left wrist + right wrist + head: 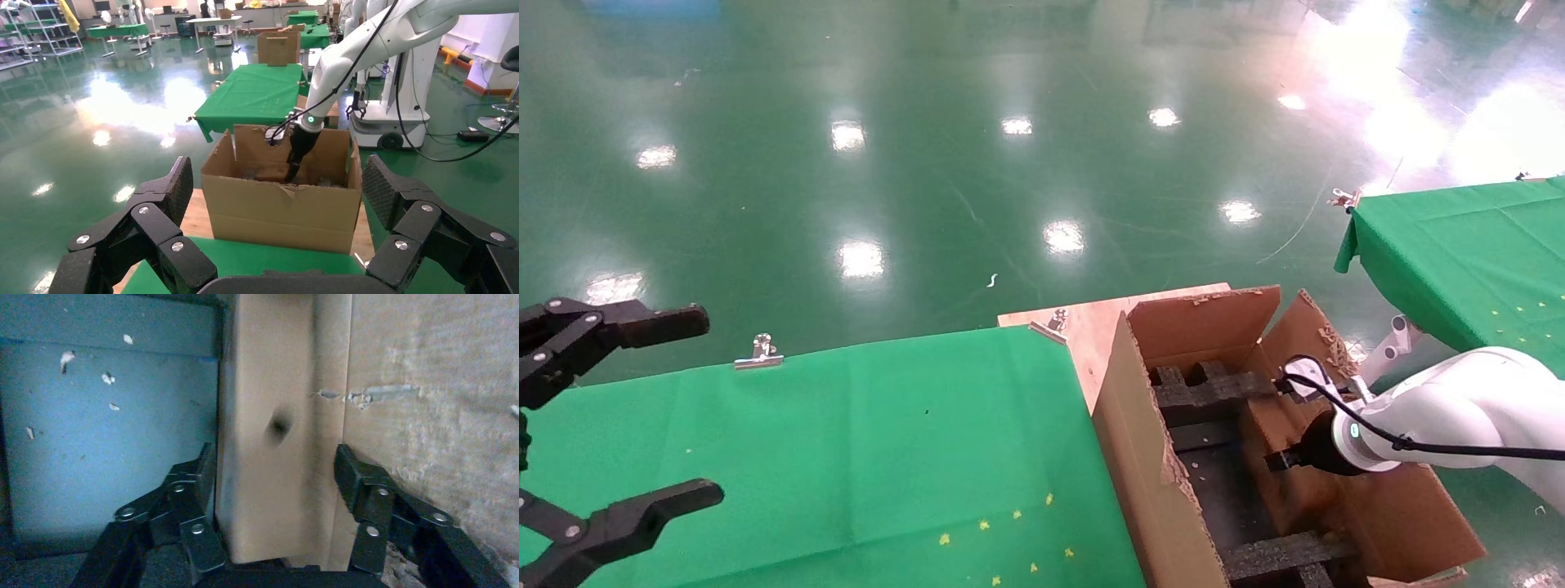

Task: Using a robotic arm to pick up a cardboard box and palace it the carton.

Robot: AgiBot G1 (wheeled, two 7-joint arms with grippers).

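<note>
A glossy green floor spreads around everything, and on it stand two tables under green cloth: the near one in front of the robot and a second farther to the right. Against the right end of the near table, on a bare wooden board, sits the carton, a big corrugated box with ragged torn flaps and black foam inserts crossing its inside. The robotic arm, white with a black cable along it, reaches down into the carton from the right. Its right gripper is deep inside, jaws set on either side of the cardboard box; one finger lies against the box's side, the other stands a little clear of it, so a firm grip cannot be told. The small box stands inside the carton, just beside the carton's inner wall, a small round hole on its face. The left gripper hangs spread wide over the near table's left edge, holding nothing. Silver clips pin the cloth at the table's far edge.
</note>
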